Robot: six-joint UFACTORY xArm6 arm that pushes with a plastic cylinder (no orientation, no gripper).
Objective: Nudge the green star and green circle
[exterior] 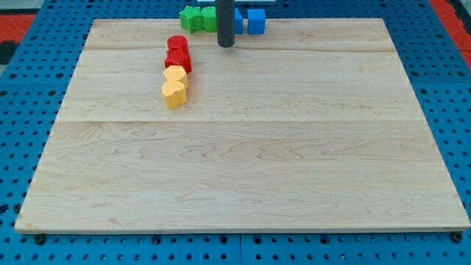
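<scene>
Camera view shows the wooden board [243,169] lying on a blue pegboard table [22,88], with every block crowded toward the eleven and twelve o'clock part of the board. My tip [226,46] carries no jaws at all, just the bare dark rod, so there is nothing to open or close; it rests on the wood just below the top edge.

At about ten o'clock from my tip sit the two task pieces: the green star [190,18] at the view's left and the green circle [209,19] right beside it, the two apparently touching, though the rod hides the circle's right side. At about two o'clock from the tip are a blue cube [255,20] and another blue block [238,19], mostly hidden behind the rod, its shape unclear.

Off at eight o'clock from the tip stands a column of four: a red cylinder [176,45], a red block [178,61], a yellow block [176,74], and a yellow heart [174,93].

I judge the nudge unfinished. Whether the tip touches the circle I cannot tell; it seems close by. A short push toward ten or eleven o'clock should shift both greens.
</scene>
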